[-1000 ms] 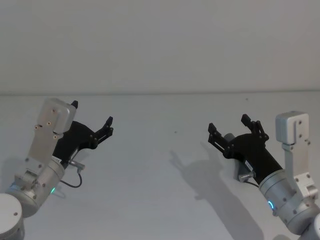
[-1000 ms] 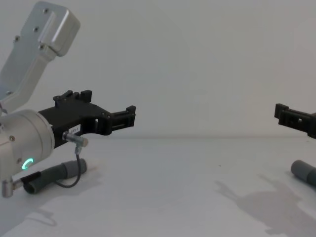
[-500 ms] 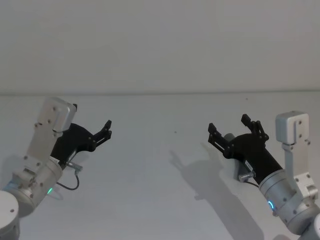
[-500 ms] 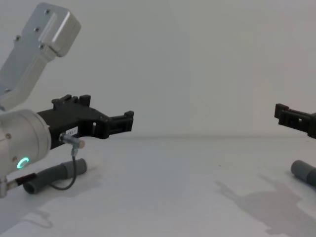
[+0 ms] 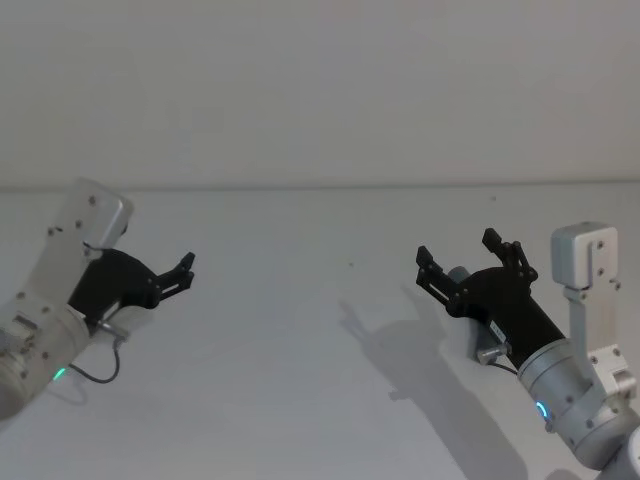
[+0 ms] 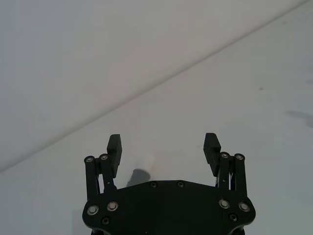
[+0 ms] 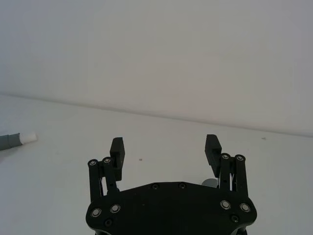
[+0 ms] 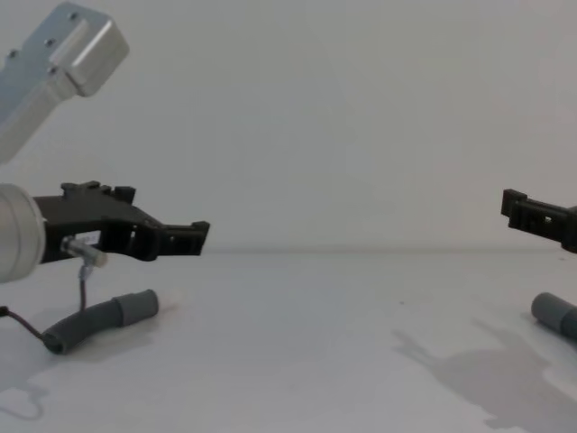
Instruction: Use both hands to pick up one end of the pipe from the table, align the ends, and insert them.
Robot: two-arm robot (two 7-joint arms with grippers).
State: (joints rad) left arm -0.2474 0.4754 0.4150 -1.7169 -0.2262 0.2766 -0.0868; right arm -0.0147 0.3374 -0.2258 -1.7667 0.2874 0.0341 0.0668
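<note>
Desk [image 5: 300, 420]: matte white, flat, unmarked; probably low in friction, so loose pieces apt to skid or roll under a glancing touch.
Left tool [image 6: 163, 144], right tool [image 7: 165, 144]: black, angular, ridged pads; jaws spread wide, empty, both hovering above the desk.
Left pipe piece [image 8: 90, 323]: dark grey, curved, on the desk below the left tool; springy bend liable to swing its end off-axis once lifted.
Right pipe piece [image 8: 554, 316]: smooth mid-grey cylinder, on the desk beneath the right tool.
Narrow cuff [image 7: 11, 141]: smooth, whitish-tipped; jamming likely if presented tilted.
Thin black cable [image 8: 81, 289]: possible snag beside the left piece.
</note>
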